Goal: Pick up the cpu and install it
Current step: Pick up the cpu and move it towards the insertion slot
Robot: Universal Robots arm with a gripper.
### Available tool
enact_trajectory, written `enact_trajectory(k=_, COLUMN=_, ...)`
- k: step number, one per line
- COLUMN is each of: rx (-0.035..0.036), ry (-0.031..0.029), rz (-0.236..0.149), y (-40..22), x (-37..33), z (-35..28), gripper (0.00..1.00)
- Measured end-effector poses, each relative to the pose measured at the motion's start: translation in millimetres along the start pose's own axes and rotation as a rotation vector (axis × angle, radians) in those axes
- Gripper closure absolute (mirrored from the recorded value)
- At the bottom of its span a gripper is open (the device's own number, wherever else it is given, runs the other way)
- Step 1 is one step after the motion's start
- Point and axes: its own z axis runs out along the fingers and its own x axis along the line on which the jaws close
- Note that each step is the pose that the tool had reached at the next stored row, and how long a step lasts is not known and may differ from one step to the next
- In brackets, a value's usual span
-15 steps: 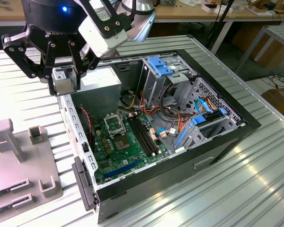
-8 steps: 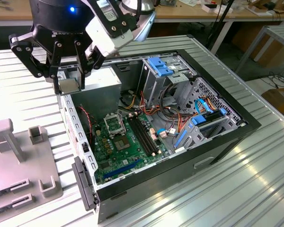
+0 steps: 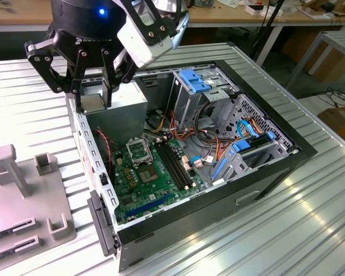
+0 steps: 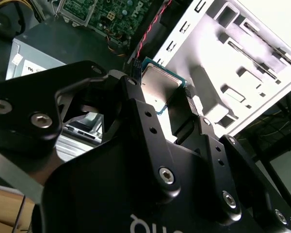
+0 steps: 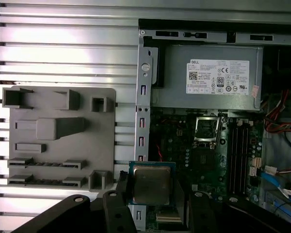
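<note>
"What stood on the ribbed tabletop (image 3: 276,230)?"

"An open black computer case (image 3: 218,230). In the exterior view, a grey slotted fixture (image 3: 11,195) lay at about eight o'clock from it."

"And inside the case?"

"A grey power supply (image 5: 174,73) sat at the eleven o'clock corner. The green motherboard (image 3: 138,184) lay on the floor of the case at about five o'clock from the supply."

"Where was the hand (image 3: 95,98)?"

"It hung above that power-supply corner, over the case's rim, with its black fingers (image 4: 136,97) closed on the cpu's opposite edges."

"So the cpu (image 5: 151,184) was off the tabletop?"

"Yes. It was gripped flat in the air, silver top showing in both wrist views. The square socket (image 3: 139,152) lay well apart from it, at roughly four o'clock."
</note>
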Motion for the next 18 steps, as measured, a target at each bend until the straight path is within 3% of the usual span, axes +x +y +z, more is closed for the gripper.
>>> enact_trajectory(k=8, rx=0.0, ry=0.0, rz=0.0, y=-1.1, x=-11.6, z=-0.1, gripper=0.53)
enact_trajectory(k=18, rx=0.0, ry=0.0, rz=0.0, y=-2.2, x=-21.1, z=-0.2, gripper=0.53)
